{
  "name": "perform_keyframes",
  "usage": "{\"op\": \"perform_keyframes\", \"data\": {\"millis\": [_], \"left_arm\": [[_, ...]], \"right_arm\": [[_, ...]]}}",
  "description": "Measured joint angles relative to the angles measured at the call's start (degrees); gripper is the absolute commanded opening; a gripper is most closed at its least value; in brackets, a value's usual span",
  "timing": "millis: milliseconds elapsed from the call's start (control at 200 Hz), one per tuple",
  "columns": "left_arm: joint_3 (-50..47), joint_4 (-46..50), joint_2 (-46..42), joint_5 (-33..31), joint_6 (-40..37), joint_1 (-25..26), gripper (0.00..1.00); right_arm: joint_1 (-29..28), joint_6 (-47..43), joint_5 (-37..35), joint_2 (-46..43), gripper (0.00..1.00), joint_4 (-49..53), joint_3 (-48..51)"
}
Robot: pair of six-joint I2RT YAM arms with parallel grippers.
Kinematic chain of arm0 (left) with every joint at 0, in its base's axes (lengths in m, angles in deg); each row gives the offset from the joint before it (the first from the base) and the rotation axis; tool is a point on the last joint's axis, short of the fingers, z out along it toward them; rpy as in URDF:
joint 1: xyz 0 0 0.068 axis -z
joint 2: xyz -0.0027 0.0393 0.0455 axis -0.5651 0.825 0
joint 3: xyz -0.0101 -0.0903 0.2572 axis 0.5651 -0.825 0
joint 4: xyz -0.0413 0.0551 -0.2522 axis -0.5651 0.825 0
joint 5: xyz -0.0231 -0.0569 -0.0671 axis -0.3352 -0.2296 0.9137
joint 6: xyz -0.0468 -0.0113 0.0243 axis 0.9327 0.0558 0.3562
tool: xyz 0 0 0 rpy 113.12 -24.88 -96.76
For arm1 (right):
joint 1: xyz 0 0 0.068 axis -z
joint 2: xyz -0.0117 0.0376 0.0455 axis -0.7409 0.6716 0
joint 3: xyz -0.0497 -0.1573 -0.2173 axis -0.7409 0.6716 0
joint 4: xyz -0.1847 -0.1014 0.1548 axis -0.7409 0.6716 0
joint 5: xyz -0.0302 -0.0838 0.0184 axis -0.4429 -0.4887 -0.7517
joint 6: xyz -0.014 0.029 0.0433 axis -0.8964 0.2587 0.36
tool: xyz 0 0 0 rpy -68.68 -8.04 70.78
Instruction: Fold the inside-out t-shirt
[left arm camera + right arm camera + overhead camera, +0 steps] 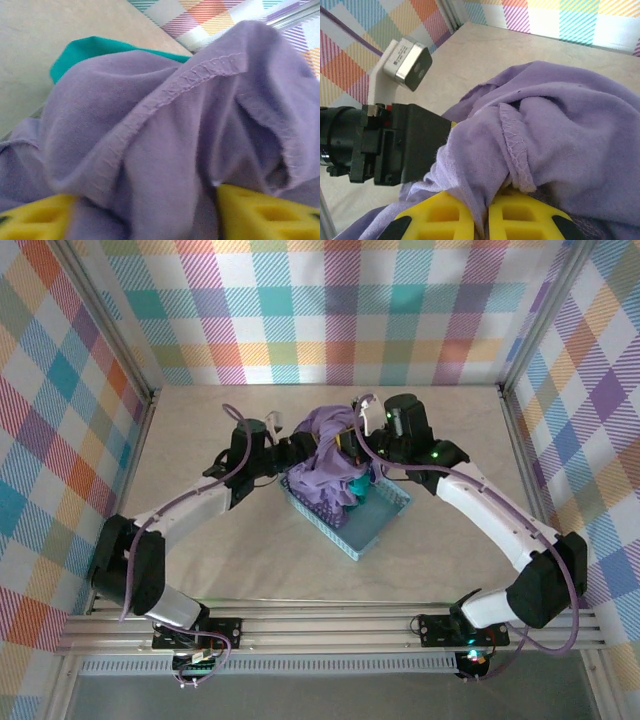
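Beige surface (280, 560): right tool (487, 212) pinches lavender-purple cotton t-shirt (325, 440) over blue plastic basket (385, 520); left tool (145, 212) grip unclear.

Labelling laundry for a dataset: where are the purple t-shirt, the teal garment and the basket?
purple t-shirt (325, 445), top external view, bunched middle.
teal garment (85, 50), left wrist view, exposed corner.
basket (380, 527), top external view, right rim.

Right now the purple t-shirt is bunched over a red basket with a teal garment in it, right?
No: the basket is light blue, not red, as the top external view shows. The purple t-shirt is bunched over it, with a teal garment in it.
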Motion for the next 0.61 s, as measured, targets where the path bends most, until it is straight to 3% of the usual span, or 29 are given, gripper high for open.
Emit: {"op": "perform_keyframes", "data": {"millis": [100, 175, 305, 405, 610], "left_arm": [[0.28, -0.68, -0.28, 1.07, -0.26, -0.85, 0.01], [0.31, 1.01, -3.89, 0.55, -1.33, -3.69, 0.00], [3.28, 6.40, -15.47, -5.77, -6.84, -8.96, 0.00], [9.46, 8.11, -22.03, -11.45, -11.34, -9.57, 0.00], [19.30, 7.50, -26.86, -17.92, -16.22, -11.04, 0.00]], "right_arm": [[0.00, -0.22, -5.40, -0.28, 0.63, 1.60, -0.09], [0.00, -1.40, -12.28, -1.79, 0.77, 3.74, -0.13], [0.33, -4.61, -18.95, -8.61, 0.84, 4.76, 1.68], [0.59, -6.32, -20.50, -13.60, 0.85, 4.39, 3.67], [0.85, -8.15, -21.70, -8.50, 0.88, 4.90, 3.89]]}}
